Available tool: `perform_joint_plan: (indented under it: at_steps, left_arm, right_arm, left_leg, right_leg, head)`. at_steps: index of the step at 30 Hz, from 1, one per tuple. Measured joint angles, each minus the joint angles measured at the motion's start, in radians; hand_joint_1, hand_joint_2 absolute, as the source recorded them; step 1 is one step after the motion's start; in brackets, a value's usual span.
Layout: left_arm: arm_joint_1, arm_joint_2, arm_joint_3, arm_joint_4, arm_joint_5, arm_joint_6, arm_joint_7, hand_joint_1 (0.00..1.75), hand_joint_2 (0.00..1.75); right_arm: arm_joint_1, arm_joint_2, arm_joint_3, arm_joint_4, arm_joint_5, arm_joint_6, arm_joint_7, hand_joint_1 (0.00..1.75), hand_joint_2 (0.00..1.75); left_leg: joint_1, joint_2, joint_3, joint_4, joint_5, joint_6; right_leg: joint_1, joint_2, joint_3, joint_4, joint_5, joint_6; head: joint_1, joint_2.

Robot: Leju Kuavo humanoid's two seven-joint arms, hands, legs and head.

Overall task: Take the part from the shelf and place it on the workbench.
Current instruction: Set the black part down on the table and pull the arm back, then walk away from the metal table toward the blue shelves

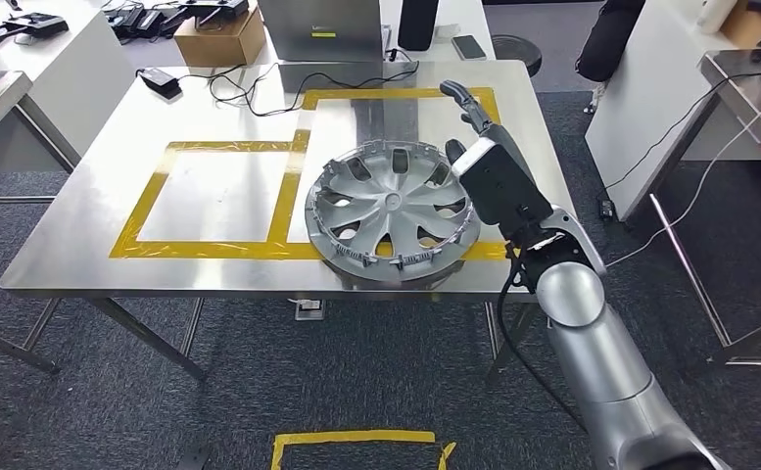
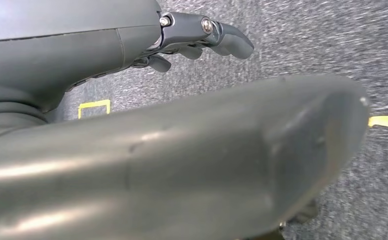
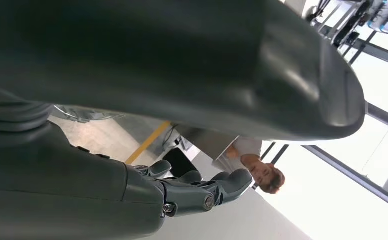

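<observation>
Right hand [image 1: 474, 132] empty beside silver spoked wheel cover [image 1: 393, 211] on workbench [image 1: 92, 220].

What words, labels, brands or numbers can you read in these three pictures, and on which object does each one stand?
No text can be read in these pictures.
The laptop has a yellow-green sticker on its lid, too small to read.
The cardboard box carries no legible print.
The wheel cover shows no legible badge at its hub.

The right hand [image 1: 482, 147] covers the right-side rim of the hubcap [image 1: 393, 210] beneath it on the desk [image 1: 92, 211], the carpet beyond the left hand [image 2: 201, 35] is smeared with blur, and a laptop [image 1: 322, 29] is cut off.
</observation>
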Motion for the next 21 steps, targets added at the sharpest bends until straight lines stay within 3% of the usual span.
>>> perform_joint_plan:
  at_steps: [1, 2, 4, 6, 7, 10, 12, 14, 16, 17, 18, 19, 20, 21]
  left_arm:
    - [0.000, 0.001, 0.000, 0.000, -0.001, 0.001, 0.001, 0.00, 0.00]
    - [0.000, 0.002, 0.000, 0.000, -0.002, 0.001, 0.001, 0.00, 0.00]
    - [-0.001, 0.003, 0.000, 0.000, -0.004, 0.002, 0.001, 0.00, 0.00]
    - [-0.004, 0.005, 0.000, -0.002, -0.005, 0.003, 0.001, 0.00, 0.00]
    - [-0.006, 0.005, 0.000, -0.003, -0.006, 0.003, 0.001, 0.00, 0.00]
    - [-0.007, 0.006, 0.000, -0.003, -0.007, 0.005, 0.001, 0.00, 0.00]
    - [-0.008, 0.005, 0.000, -0.003, -0.008, 0.005, 0.002, 0.00, 0.00]
    - [-0.008, 0.005, 0.000, -0.004, -0.008, 0.005, 0.002, 0.00, 0.00]
    - [-0.007, 0.005, 0.000, -0.004, -0.008, 0.005, 0.002, 0.00, 0.00]
    - [-0.007, 0.005, 0.000, -0.004, -0.008, 0.004, 0.002, 0.00, 0.00]
    - [-0.007, 0.005, 0.000, -0.004, -0.008, 0.004, 0.002, 0.00, 0.00]
    - [-0.007, 0.005, 0.000, -0.004, -0.009, 0.003, 0.002, 0.00, 0.00]
    - [-0.007, 0.005, 0.000, -0.004, -0.009, 0.002, 0.002, 0.00, 0.00]
    - [-0.007, 0.005, 0.000, -0.004, -0.010, 0.002, 0.002, 0.00, 0.00]
  right_arm:
    - [0.004, -0.002, 0.000, 0.000, 0.000, 0.000, 0.001, 0.00, 0.00]
    - [0.008, -0.004, 0.000, 0.000, 0.000, 0.000, 0.001, 0.00, 0.00]
    - [0.013, -0.008, 0.000, 0.000, -0.001, -0.001, 0.001, 0.00, 0.00]
    - [0.016, -0.009, -0.001, 0.000, -0.001, -0.002, 0.001, 0.00, 0.00]
    - [0.017, -0.010, -0.001, 0.000, -0.001, -0.002, 0.000, 0.00, 0.00]
    - [0.020, -0.012, -0.001, 0.000, -0.001, -0.003, 0.000, 0.00, 0.00]
    - [0.021, -0.016, -0.001, 0.000, -0.001, -0.003, 0.000, 0.00, 0.00]
    - [0.021, -0.018, -0.002, 0.000, -0.001, -0.003, 0.000, 0.00, 0.00]
    - [0.022, -0.019, -0.002, 0.000, -0.001, -0.003, 0.000, 0.00, 0.00]
    - [0.023, -0.020, -0.002, 0.000, -0.001, -0.003, 0.000, 0.00, 0.00]
    - [0.024, -0.021, -0.002, 0.000, -0.001, -0.003, 0.001, 0.00, 0.00]
    - [0.025, -0.021, -0.002, 0.000, -0.001, -0.003, 0.001, 0.00, 0.00]
    - [0.024, -0.021, -0.002, 0.000, -0.001, -0.003, 0.001, 0.00, 0.00]
    - [0.023, -0.021, -0.002, -0.001, -0.001, -0.003, 0.000, 0.00, 0.00]
  left_leg:
    - [-0.003, 0.000, -0.007, 0.033, -0.010, 0.004]
    - [-0.007, 0.000, 0.004, 0.028, -0.001, 0.010]
    - [-0.016, 0.000, 0.075, -0.079, 0.051, 0.027]
    - [-0.026, 0.002, 0.145, -0.196, 0.079, 0.039]
    - [-0.031, 0.003, 0.159, -0.224, 0.082, 0.042]
    - [-0.036, 0.004, 0.145, -0.239, 0.106, 0.055]
    - [-0.031, 0.007, 0.135, -0.249, 0.129, 0.067]
    - [-0.028, 0.009, 0.117, -0.252, 0.150, 0.074]
    - [-0.028, 0.010, 0.087, -0.251, 0.172, 0.078]
    - [-0.028, 0.010, 0.071, -0.248, 0.183, 0.078]
    - [-0.028, 0.011, 0.054, -0.245, 0.193, 0.077]
    - [-0.028, 0.011, 0.039, -0.241, 0.202, 0.075]
    - [-0.028, 0.011, 0.025, -0.236, 0.210, 0.072]
    - [-0.028, 0.011, 0.013, -0.231, 0.217, 0.068]
  right_leg:
    - [0.004, 0.000, -0.008, 0.000, 0.007, -0.002]
    - [0.008, 0.000, -0.017, 0.000, 0.014, -0.003]
    - [0.013, 0.000, -0.033, 0.000, 0.029, -0.003]
    - [0.016, 0.000, -0.043, -0.002, 0.046, 0.004]
    - [0.015, -0.001, -0.044, -0.004, 0.054, 0.010]
    - [0.011, -0.003, -0.043, -0.017, 0.077, 0.032]
    - [0.011, -0.004, -0.051, -0.013, 0.060, 0.042]
    - [0.009, -0.006, -0.072, 0.053, -0.019, 0.047]
    - [0.008, -0.008, -0.102, 0.179, -0.108, 0.053]
    - [0.008, -0.008, -0.108, 0.233, -0.125, 0.055]
    - [0.008, -0.008, -0.098, 0.256, -0.119, 0.056]
    - [0.008, -0.008, -0.071, 0.244, -0.099, 0.056]
    - [0.008, -0.009, -0.024, 0.196, -0.077, 0.054]
    - [0.009, -0.009, 0.033, 0.124, -0.073, 0.051]
  head:
    - [-0.001, 0.000]
    - [-0.001, 0.000]
    - [-0.001, 0.000]
    - [0.000, 0.000]
    - [-0.001, 0.000]
    - [-0.002, 0.000]
    - [-0.001, 0.000]
    - [0.004, 0.000]
    - [0.007, 0.000]
    - [0.008, 0.000]
    - [0.008, 0.000]
    - [0.008, 0.000]
    - [0.008, 0.000]
    - [0.008, 0.000]
